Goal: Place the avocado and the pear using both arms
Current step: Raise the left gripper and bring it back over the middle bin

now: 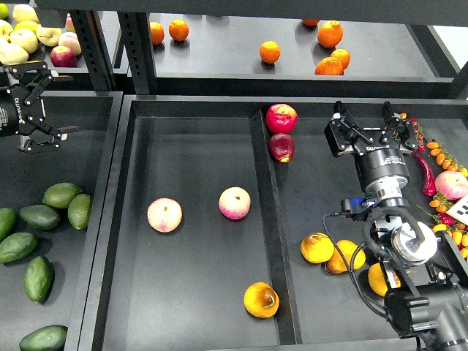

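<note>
Several dark green avocados (62, 194) lie in the left tray (102, 183). One yellow-orange pear (261, 300) lies at the front of the middle tray (190, 292), near the divider. More pears (316, 248) lie in the right compartment beside my right arm. My left gripper (45, 102) is open and empty above the back of the left tray, well above the avocados. My right gripper (368, 121) is open and empty over the back of the right compartment, far behind the pears.
Two pink-and-cream peaches (164, 214) (235, 202) lie in the middle tray. Two red apples (281, 118) sit by the divider at the back. Oranges (270, 51) and yellow apples (22, 36) lie on the back shelf. A red chili (426, 175) and small fruits lie at the right.
</note>
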